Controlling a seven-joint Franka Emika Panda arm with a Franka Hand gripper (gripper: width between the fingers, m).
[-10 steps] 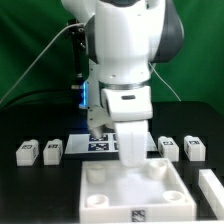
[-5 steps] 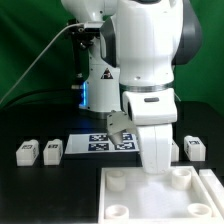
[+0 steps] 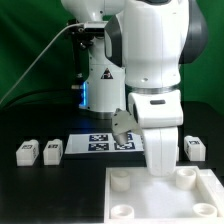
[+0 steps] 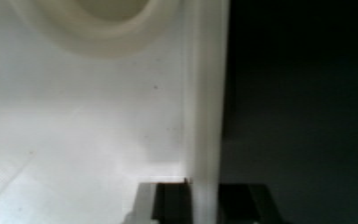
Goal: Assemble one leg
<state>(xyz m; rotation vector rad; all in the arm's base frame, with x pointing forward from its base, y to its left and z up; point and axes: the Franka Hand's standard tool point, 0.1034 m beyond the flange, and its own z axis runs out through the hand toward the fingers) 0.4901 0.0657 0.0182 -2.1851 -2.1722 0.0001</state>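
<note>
My gripper (image 3: 160,168) is shut on the back wall of the large white tray-like piece (image 3: 150,195), which lies at the front on the exterior view's right. In the wrist view my gripper (image 4: 206,203) has its dark fingers (image 4: 167,204) on either side of the tray's edge (image 4: 202,110). One round socket (image 4: 96,14) shows there. Two legs (image 3: 27,152) (image 3: 52,150), small white blocks with marker tags, lie on the exterior view's left. A third leg (image 3: 195,149) lies on the right. The fourth is hidden behind my arm.
The marker board (image 3: 98,142) lies flat on the black table behind the tray. The arm's base and cables stand behind it at the back. The tray runs off the frame's lower and right edges.
My gripper has slid the tray-like piece to the exterior view's right and toward the front. The legs and the marker board have not moved.
</note>
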